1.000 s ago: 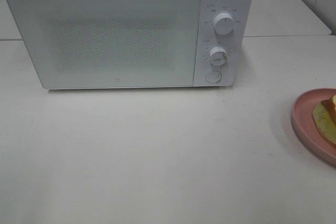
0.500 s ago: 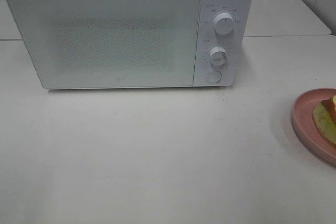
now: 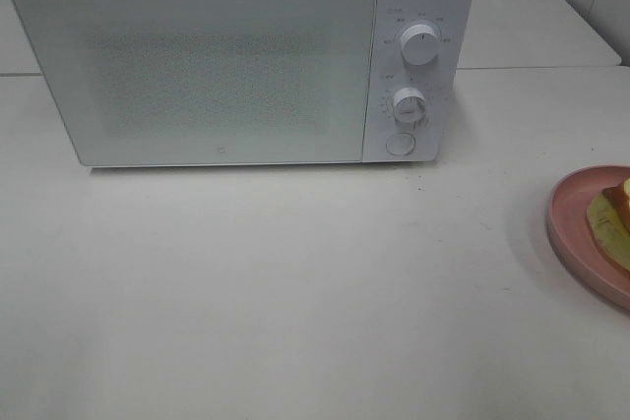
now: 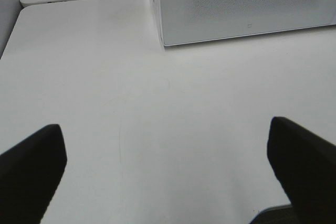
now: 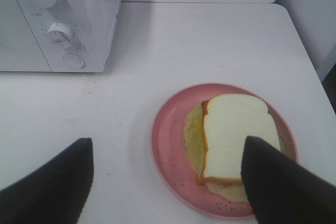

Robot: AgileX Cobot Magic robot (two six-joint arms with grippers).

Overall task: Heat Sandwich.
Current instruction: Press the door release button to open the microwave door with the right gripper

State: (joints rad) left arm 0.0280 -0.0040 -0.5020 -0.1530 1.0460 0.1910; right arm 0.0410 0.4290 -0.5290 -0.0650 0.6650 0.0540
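Black left gripper (image 4: pixel 164 124) spread wide above table (image 4: pixel 157 77); right gripper (image 5: pixel 168 140) apart, hovering by sandwich (image 5: pixel 236 129).

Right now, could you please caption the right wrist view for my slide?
Open right claw frames the sandwich on its pink plate, near the white microwave.

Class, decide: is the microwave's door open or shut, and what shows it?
Shut: the door lies flush with the control panel, no interior visible.
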